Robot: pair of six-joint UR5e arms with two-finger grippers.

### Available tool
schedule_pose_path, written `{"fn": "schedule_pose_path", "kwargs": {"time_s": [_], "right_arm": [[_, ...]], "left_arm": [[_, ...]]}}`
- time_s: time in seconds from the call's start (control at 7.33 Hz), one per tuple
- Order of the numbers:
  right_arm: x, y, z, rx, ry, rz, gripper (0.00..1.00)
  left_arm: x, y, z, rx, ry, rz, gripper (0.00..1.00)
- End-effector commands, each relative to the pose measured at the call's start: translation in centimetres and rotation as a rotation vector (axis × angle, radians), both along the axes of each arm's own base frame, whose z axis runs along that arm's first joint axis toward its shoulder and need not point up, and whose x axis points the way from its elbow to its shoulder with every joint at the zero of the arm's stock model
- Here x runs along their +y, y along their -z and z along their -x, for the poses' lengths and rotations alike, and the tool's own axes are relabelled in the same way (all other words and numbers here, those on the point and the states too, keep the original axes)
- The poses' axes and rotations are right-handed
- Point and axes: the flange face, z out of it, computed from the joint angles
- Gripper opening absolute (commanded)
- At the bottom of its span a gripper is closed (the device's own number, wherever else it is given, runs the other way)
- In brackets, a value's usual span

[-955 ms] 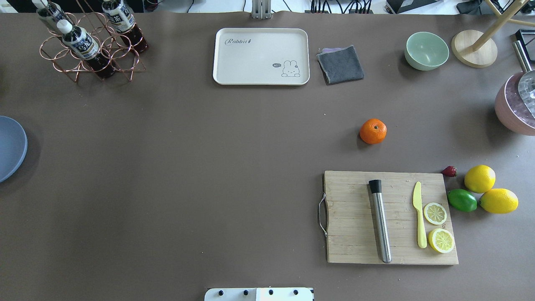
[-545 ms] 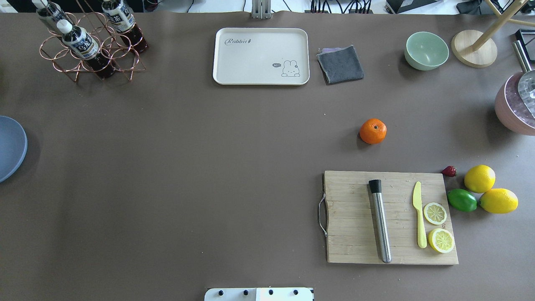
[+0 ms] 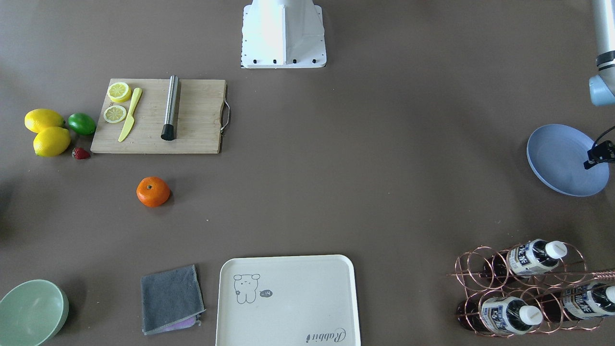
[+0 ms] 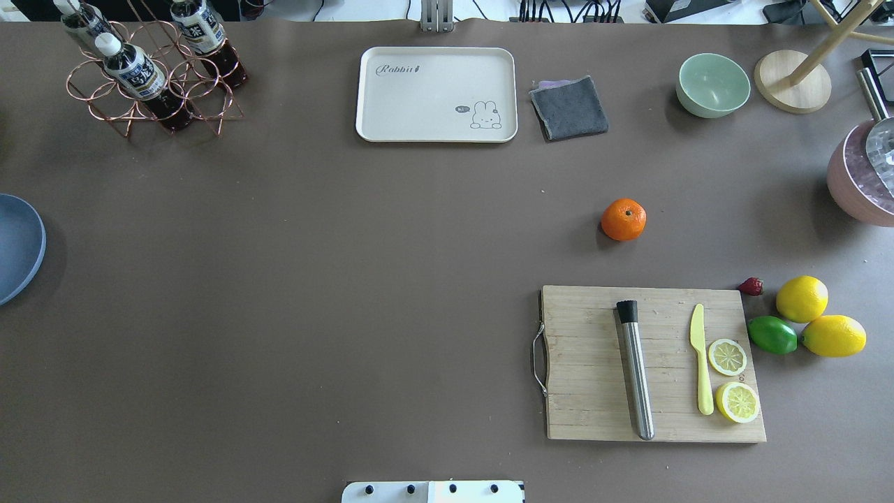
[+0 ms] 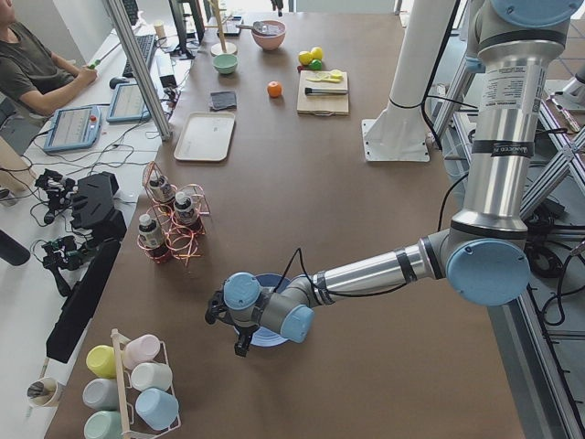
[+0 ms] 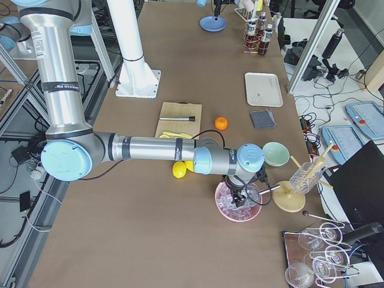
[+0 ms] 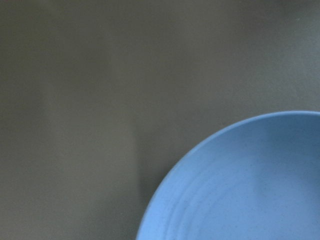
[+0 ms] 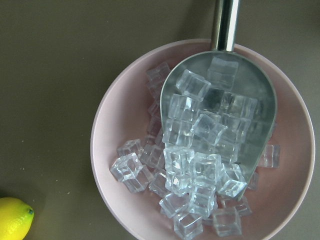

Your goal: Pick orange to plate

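The orange (image 4: 624,219) lies on the brown table just beyond the cutting board, on my right side; it also shows in the front view (image 3: 153,191). The light-blue plate (image 4: 15,248) lies at the far left edge of the table, and its rim (image 7: 200,150) fills the lower right of the left wrist view. My left gripper (image 5: 239,345) hangs over the plate (image 5: 270,338); it is wide open. My right gripper (image 6: 236,199) hovers above a pink bowl, far from the orange; it is open too. Neither wrist view shows fingers.
A wooden cutting board (image 4: 594,391) carries a steel muddler (image 4: 635,374), a yellow knife (image 4: 700,363) and lemon slices. Two lemons (image 4: 802,298), a lime (image 4: 772,334) and a strawberry lie right of it. Pink ice bowl (image 8: 102,150) with scoop (image 8: 225,22), green bowl (image 4: 712,84), cloth (image 4: 569,107), cream tray (image 4: 436,94), bottle rack (image 4: 150,77).
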Motion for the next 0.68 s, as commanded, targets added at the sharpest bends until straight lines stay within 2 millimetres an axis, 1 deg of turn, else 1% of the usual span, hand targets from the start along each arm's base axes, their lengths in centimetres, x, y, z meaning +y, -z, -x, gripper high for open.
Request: {"fn": "schedule_pose_path", "kwargs": {"time_s": [0.0, 0.14, 0.27, 0.41, 0.55], "right_arm": [[0.8, -0.7, 0.0, -0.004, 0.001, -0.039, 1.00], [0.9, -1.1, 0.0, -0.006, 0.001, -0.038, 1.00], [1.0, -1.5, 0.0, -0.005, 0.001, -0.029, 1.00], [0.9, -1.4, 0.0, -0.006, 0.001, -0.032, 1.00], [0.9, -1.3, 0.1, -0.016, 0.001, -0.033, 1.00]], "left_arm": [[0.2, -0.6, 0.0, -0.003, 0.001, 0.013, 0.52], [0.2, -0.5, 0.0, -0.003, 0.001, 0.013, 0.11], [0.1, -0.4, 0.0, 0.001, 0.004, 0.014, 0.00], [0.0, -0.1, -0.1, 0.003, 0.014, 0.019, 0.00], [-0.7, 1.4, -0.3, 0.019, 0.019, -0.001, 0.00]]}}
